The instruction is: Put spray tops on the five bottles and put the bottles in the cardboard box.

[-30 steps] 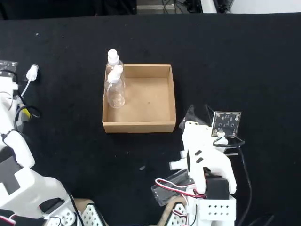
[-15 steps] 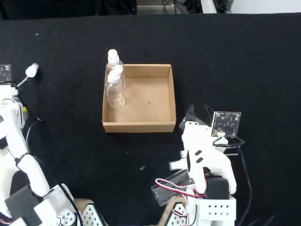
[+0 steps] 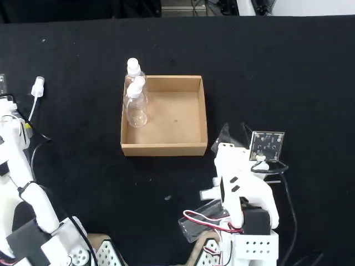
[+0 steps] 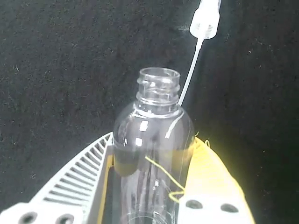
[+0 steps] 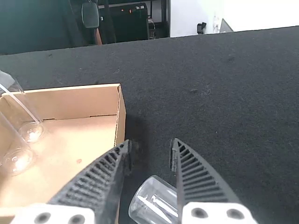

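The left fingers (image 4: 155, 144) were shut around the bottle (image 4: 156, 107). Its open neck pointed at the spray top (image 4: 204, 21), which lay on the bench (image 4: 70, 56) just ahead, tube toward the neck. The right fingers (image 5: 150, 142) stood slightly apart, empty.

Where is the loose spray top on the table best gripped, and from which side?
Grip the spray top by its white head, from above, closing across its sides: it lies flat on the table, and its thin dip tube would likely flex.
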Motion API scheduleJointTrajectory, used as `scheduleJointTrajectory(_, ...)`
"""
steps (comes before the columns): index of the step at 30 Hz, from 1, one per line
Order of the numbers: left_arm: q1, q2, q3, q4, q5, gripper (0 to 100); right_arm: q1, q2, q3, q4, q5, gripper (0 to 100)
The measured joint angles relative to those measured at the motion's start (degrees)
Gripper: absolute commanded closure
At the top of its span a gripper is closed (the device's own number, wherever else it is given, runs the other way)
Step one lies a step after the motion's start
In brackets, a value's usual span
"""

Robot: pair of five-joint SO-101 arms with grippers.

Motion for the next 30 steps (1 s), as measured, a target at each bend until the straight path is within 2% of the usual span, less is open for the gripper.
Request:
scheduleJointTrajectory(5,0.0,0.0,-0.1,2.7,0.0,96,0.0,0.0,0.0,0.0,0.0,86.8)
scheduleJointTrajectory(8,0.0,-0.4,-0.1,3.9,2.5,96,0.0,0.0,0.0,0.0,0.0,86.8)
scheduleJointTrajectory(15,0.0,-10.0,1.7,4.1,3.2,96,0.0,0.0,0.0,0.0,0.0,86.8)
scheduleJointTrajectory(20,2.0,-11.1,1.4,4.1,3.5,96,0.0,0.0,0.0,0.0,0.0,86.8)
scheduleJointTrajectory(26,2.5,-11.2,1.4,4.1,10.8,96,0.0,0.0,0.0,0.0,0.0,86.8)
scheduleJointTrajectory(30,5.7,-16.6,5.7,2.2,13.5,96,0.0,0.0,0.0,0.0,0.0,86.8)
